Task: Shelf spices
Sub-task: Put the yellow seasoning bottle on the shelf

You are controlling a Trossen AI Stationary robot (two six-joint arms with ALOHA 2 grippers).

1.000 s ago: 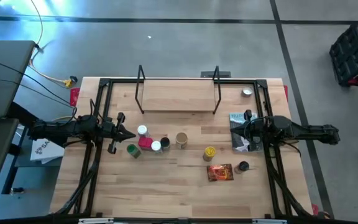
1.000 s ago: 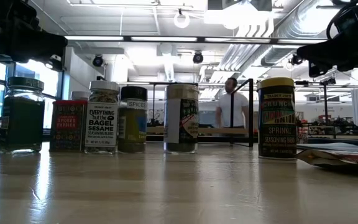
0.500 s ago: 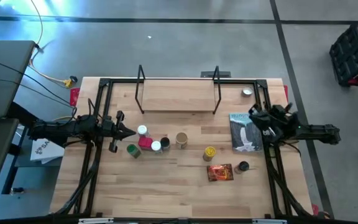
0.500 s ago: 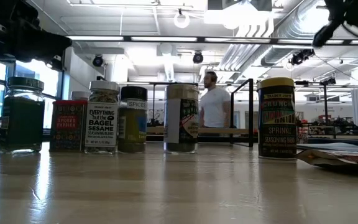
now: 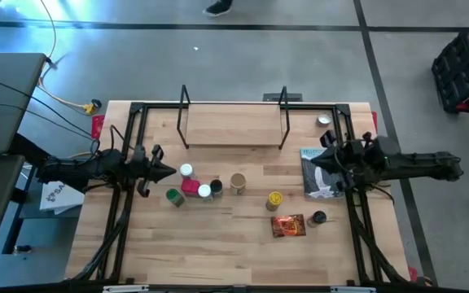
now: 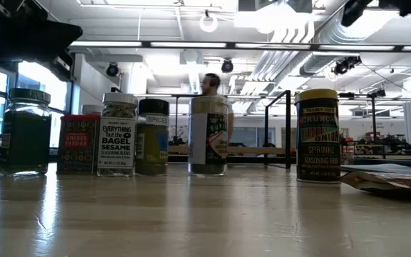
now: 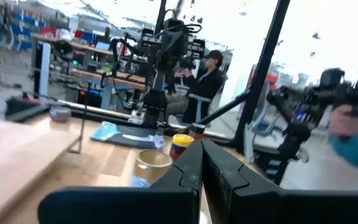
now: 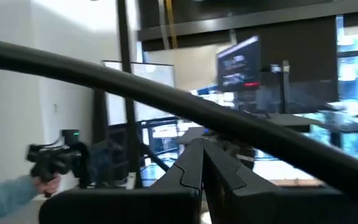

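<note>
— So, both arms? Where?
— Left pincer (image 5: 169, 172) pressed together, holding nothing, just beside the white-lidded jar (image 5: 186, 171). Right pincer (image 5: 314, 163) together too, over the grey-blue booklet (image 5: 319, 181).
— Spices?
— Jars (image 5: 204, 187) clustered mid-table (image 5: 218, 244), orange-red packet (image 5: 288, 225) lying flat. Shelf (image 5: 233, 126) at the far edge, bare

Right gripper (image 5: 322, 160) has swung back over the booklet (image 5: 319, 172) after lifting toward the table edge; the person (image 6: 210, 84) behind has walked leftward.
</note>
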